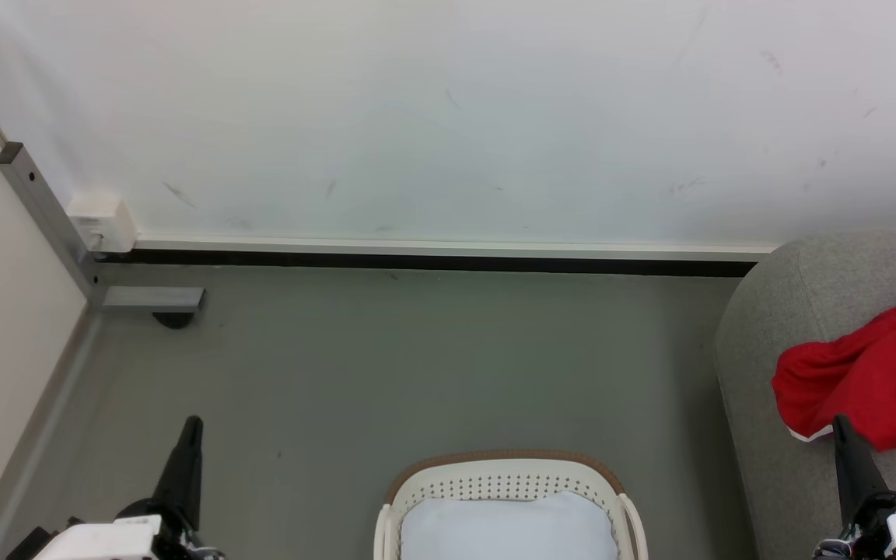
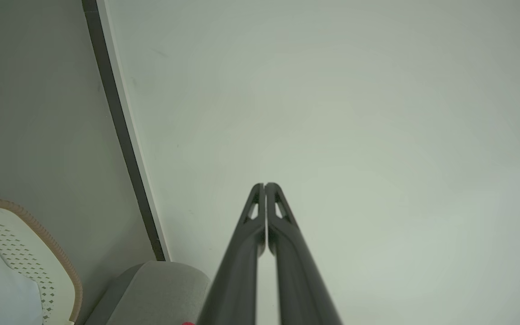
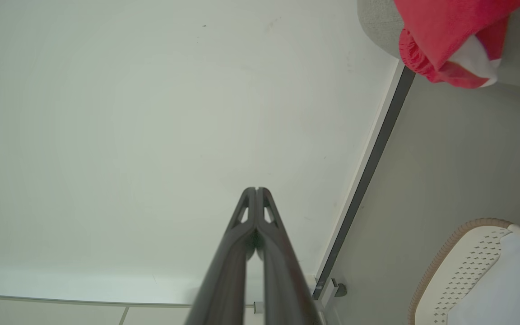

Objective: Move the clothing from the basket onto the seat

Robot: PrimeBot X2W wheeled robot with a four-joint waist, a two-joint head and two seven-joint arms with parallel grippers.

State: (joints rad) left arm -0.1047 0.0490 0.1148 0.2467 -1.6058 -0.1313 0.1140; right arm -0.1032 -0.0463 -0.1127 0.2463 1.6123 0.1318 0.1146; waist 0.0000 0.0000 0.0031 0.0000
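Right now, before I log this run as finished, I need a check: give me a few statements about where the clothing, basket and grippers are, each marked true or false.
1. The red clothing lies on the grey seat. True.
2. The basket holds nothing. False: a pale blue-white cloth lies in it.
3. The left gripper and the right gripper are both shut, with nothing between their fingers. True.
4. The basket stands on the seat. False: it stands on the floor beside the seat.
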